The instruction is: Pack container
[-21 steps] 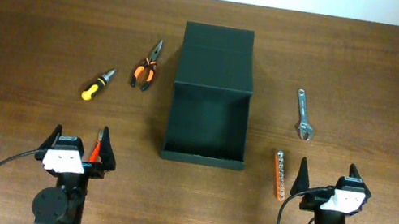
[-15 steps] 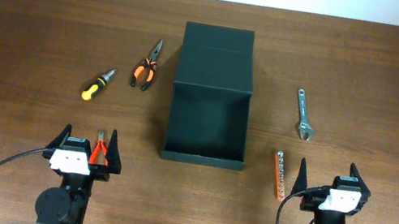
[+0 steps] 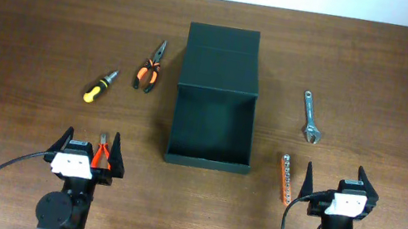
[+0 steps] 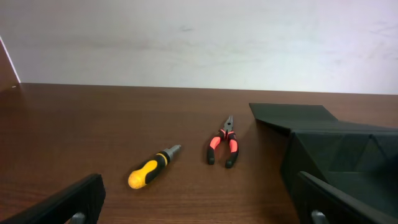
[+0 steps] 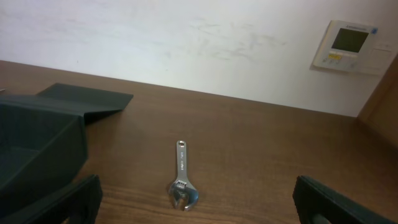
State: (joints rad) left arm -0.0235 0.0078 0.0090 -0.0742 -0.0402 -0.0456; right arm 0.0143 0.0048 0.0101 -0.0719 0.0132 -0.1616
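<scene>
The dark green container (image 3: pixel 211 124) stands open in the middle of the table, its flap lid (image 3: pixel 221 54) folded back on the far side. It also shows in the left wrist view (image 4: pixel 348 155) and the right wrist view (image 5: pixel 37 149). A yellow and black screwdriver (image 3: pixel 97 86) and orange-handled pliers (image 3: pixel 149 73) lie to its left. A silver adjustable wrench (image 3: pixel 311 117) and an orange bit holder (image 3: pixel 285 178) lie to its right. My left gripper (image 3: pixel 86 146) and right gripper (image 3: pixel 334 181) are open and empty near the front edge.
A small red and black tool (image 3: pixel 100 152) lies between the left gripper's fingers on the table. A white wall runs behind the table, with a wall panel (image 5: pixel 348 45) at the right. Cables trail from both grippers.
The left gripper has shifted slightly to the right. The right arm and the tools have not moved.
</scene>
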